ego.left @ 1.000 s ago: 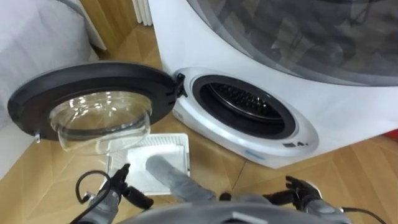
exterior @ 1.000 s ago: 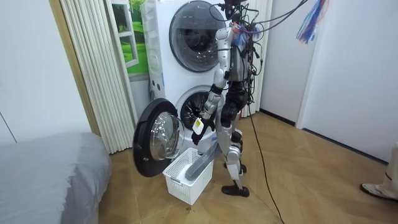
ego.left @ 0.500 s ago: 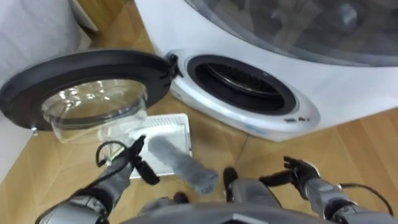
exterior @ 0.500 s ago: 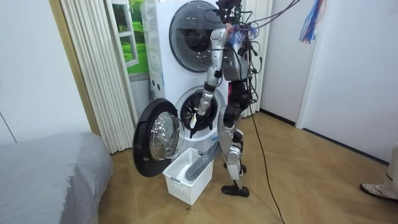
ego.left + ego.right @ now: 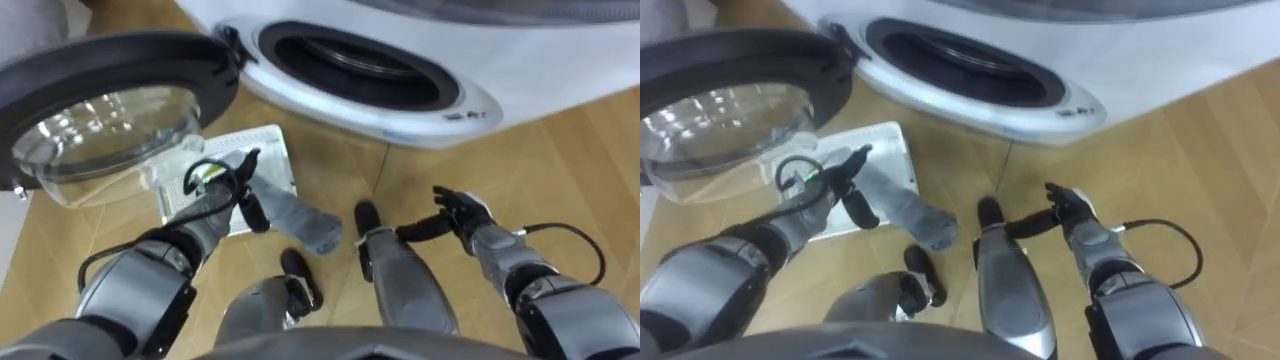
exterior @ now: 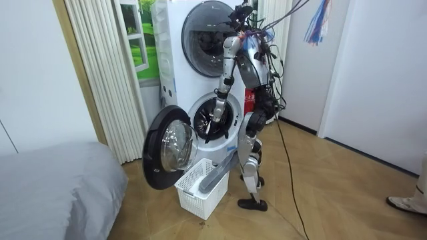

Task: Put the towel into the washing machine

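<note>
A grey rolled towel [image 5: 293,218] hangs over the edge of a white slatted basket [image 5: 268,146] on the floor, below the washing machine's open drum [image 5: 350,62]. The round door [image 5: 100,95] stands swung open to the left. My left hand [image 5: 218,198] hovers open above the basket beside the towel and holds nothing; in the room view this left hand [image 6: 212,127] is at drum height, well above the towel [image 6: 217,177]. My right hand [image 5: 458,212] is held out over the floor on the right, fingers relaxed and empty. I stand bent forward, facing the machine.
A second machine [image 6: 203,30] is stacked on the washer. The open door [image 6: 167,150] juts out over the basket [image 6: 199,190]. A grey bed [image 6: 53,193] lies at the room view's left. A person's foot [image 6: 405,200] is at its right edge.
I have bent forward, so the eye views now look further down. My left arm has shifted a little, staying near drum height; the towel and basket have not moved.
</note>
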